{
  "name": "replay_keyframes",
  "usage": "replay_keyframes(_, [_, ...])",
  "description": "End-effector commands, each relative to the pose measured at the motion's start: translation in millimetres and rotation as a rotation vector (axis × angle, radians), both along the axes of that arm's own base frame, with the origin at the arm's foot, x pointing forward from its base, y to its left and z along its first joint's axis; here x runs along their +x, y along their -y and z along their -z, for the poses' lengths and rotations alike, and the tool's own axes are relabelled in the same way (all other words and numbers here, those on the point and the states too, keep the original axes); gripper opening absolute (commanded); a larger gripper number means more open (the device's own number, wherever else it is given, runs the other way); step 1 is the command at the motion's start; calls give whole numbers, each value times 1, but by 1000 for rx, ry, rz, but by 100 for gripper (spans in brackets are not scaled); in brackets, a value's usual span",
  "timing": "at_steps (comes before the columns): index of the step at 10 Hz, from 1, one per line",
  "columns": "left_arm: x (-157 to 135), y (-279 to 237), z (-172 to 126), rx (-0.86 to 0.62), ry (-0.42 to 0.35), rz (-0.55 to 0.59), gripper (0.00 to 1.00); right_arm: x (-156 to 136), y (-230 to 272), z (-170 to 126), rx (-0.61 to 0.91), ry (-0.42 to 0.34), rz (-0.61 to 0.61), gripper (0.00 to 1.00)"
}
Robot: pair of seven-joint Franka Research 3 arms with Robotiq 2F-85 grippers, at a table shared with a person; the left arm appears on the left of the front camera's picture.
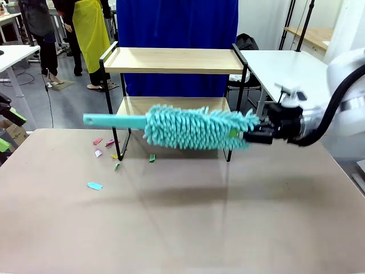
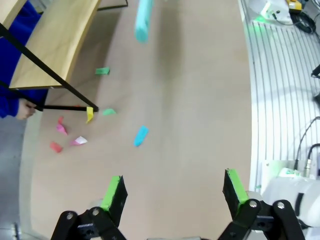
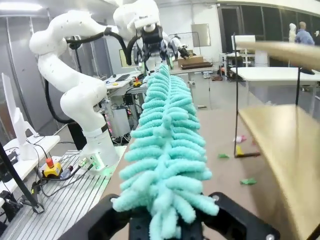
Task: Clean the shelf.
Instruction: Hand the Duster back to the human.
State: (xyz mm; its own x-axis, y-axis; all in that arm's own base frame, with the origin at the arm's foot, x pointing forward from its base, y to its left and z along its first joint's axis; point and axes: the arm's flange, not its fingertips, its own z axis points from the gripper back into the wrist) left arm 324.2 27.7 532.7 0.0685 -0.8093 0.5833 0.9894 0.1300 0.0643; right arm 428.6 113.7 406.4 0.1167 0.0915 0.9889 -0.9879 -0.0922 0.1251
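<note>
Open room: the near half of the brown table [image 1: 182, 228] is bare across the lower part of the front view; its right edge runs down the lower right of the frame. In the left wrist view the table's edge runs down the right side, with a ribbed metal plate [image 2: 280, 95] beyond it.

The shelf [image 1: 174, 60] stands at upper centre of the front view on the far part of the table, two wooden boards in a black frame, legs on the tabletop. The right gripper [image 1: 259, 134], centre right, is clamped shut on the fluffy end of a teal duster [image 1: 194, 128]. Duster lies roughly level in front of the lower board, bare handle pointing to the left of the frame past the shelf's left front leg. Can't tell if the fluff touches the board. In the right wrist view the duster runs up the middle and the shelf boards sit along the right side.

The left gripper [image 2: 175, 195], bottom of the left wrist view, has jaws wide apart, nothing between them, above bare table.

Clutter: coloured paper scraps [image 1: 105, 151] lie on the table by the shelf's left front leg, one blue scrap [image 1: 94, 186] nearer.
</note>
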Motion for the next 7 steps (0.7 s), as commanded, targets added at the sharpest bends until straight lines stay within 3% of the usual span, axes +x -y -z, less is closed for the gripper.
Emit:
replay_keyframes(1, [1, 0, -1, -12, 3, 7, 100, -10, -10, -72, -38, 1, 47, 17])
replay_keyframes(4, [1, 0, -1, -12, 3, 7, 100, -11, -7, -152, -41, 75, 199, 17])
replay_keyframes(7, [1, 0, -1, -12, 3, 7, 100, -24, 32, -192, 15, 155, 560, 17])
